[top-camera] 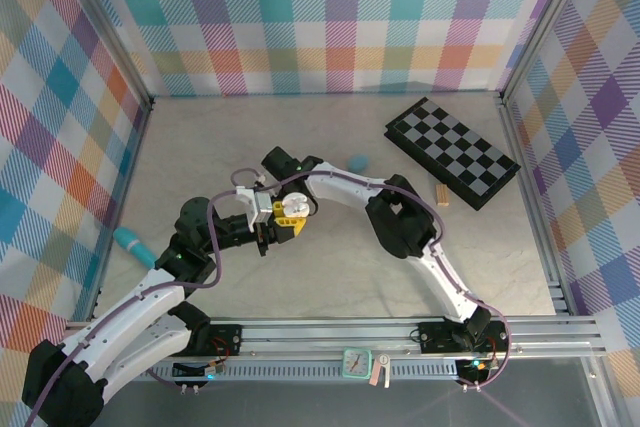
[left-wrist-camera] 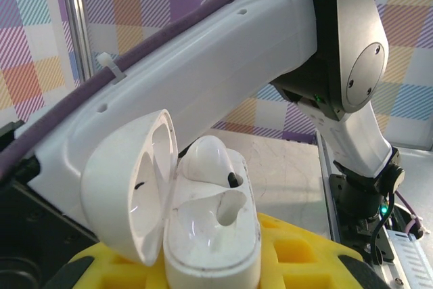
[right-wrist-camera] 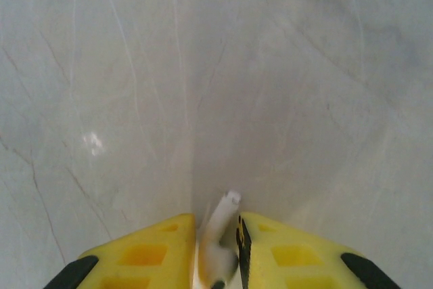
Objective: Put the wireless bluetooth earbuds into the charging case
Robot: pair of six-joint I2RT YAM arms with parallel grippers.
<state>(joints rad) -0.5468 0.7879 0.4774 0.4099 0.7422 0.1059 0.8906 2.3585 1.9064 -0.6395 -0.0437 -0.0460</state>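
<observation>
Above the table, the left gripper clamps the open white charging case, lid tipped back so its empty well faces up beside one seated earbud. The right gripper is down at the table around the second white earbud, stem poking forward, still to be picked up.

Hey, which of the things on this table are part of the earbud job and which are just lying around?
In the job: open white charging case; white earbud seated in it; second white earbud on the table between the right gripper's fingers.
Lying about: chessboard; wooden block; teal oval piece; teal tube.
</observation>
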